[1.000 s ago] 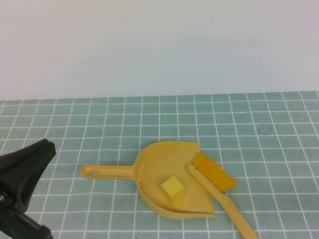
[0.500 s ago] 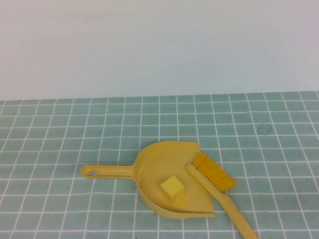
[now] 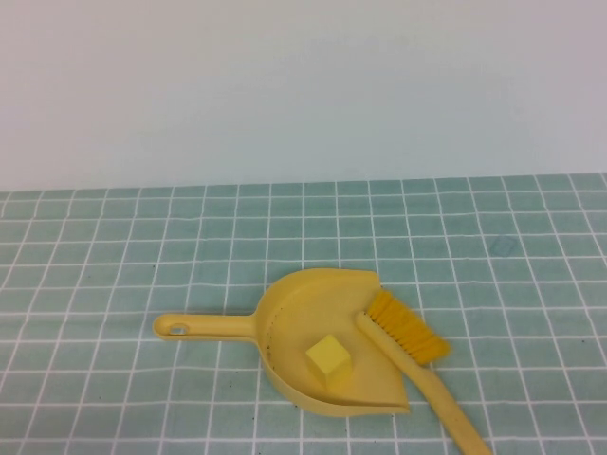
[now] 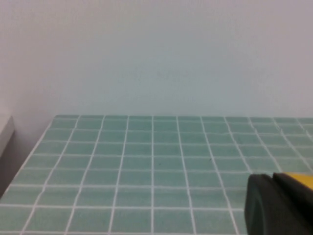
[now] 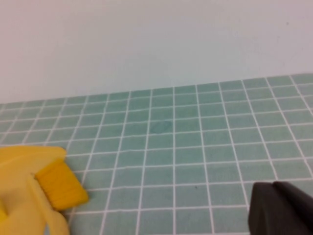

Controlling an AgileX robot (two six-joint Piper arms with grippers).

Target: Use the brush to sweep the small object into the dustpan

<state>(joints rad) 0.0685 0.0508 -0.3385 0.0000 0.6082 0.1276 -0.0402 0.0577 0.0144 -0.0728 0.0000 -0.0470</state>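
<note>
A yellow dustpan (image 3: 285, 327) lies on the green tiled table, its handle pointing left. A small yellow cube (image 3: 329, 358) sits inside the pan. A yellow brush (image 3: 410, 332) lies with its bristles on the pan's right rim and its handle running to the front right. Neither gripper shows in the high view. My left gripper (image 4: 274, 196) is shut and empty, with a sliver of yellow showing just behind it. My right gripper (image 5: 275, 203) is shut and empty, to the right of the brush bristles (image 5: 61, 186) and the dustpan (image 5: 19, 166).
The green tiled table (image 3: 474, 237) runs back to a plain pale wall (image 3: 303, 85). The left wrist view shows the table's left edge (image 4: 29, 156) and a grey ledge beside it.
My left arm, seen at the front left one second ago, has drawn out of the high view. The dustpan, cube and brush have not moved.
</note>
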